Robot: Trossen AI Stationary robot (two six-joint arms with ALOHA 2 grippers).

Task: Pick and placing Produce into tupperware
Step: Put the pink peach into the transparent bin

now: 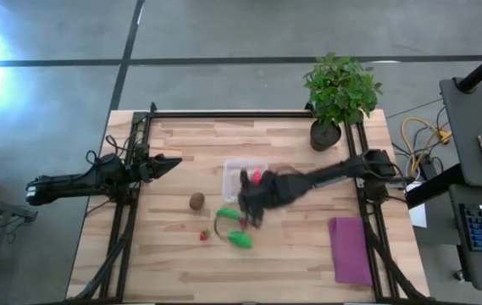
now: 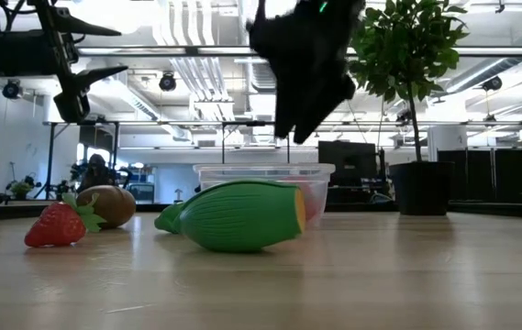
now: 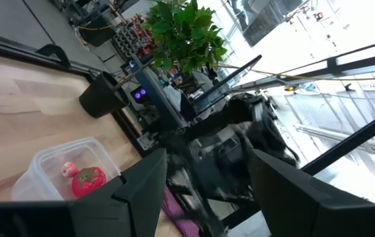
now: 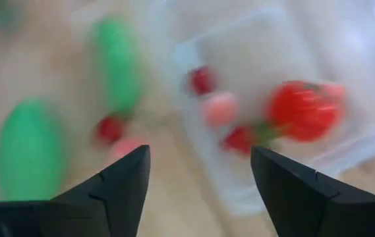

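The right gripper (image 1: 249,203) is moving, part open and empty, just above the tupperware's (image 1: 234,167) near edge, partly hiding it. Red pieces (image 3: 87,182) are seen inside. Beside the gripper lie two green pieces (image 1: 241,240), blurred at the wrist.

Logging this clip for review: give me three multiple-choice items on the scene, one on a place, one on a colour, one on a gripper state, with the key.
1. Where is the kiwi?
A. in the tupperware
B. on the table left of the tupperware
C. on the purple cloth

2. What colour is the flat cloth near the right arm's base?
A. purple
B. yellow
C. white

3. How are the right gripper's fingers?
A. shut on a green piece
B. shut, empty
C. open, empty

Key: B, the high view shows it on bare wood beside the tupperware; A, it reads purple; C, the right wrist view shows spread fingers holding nothing.
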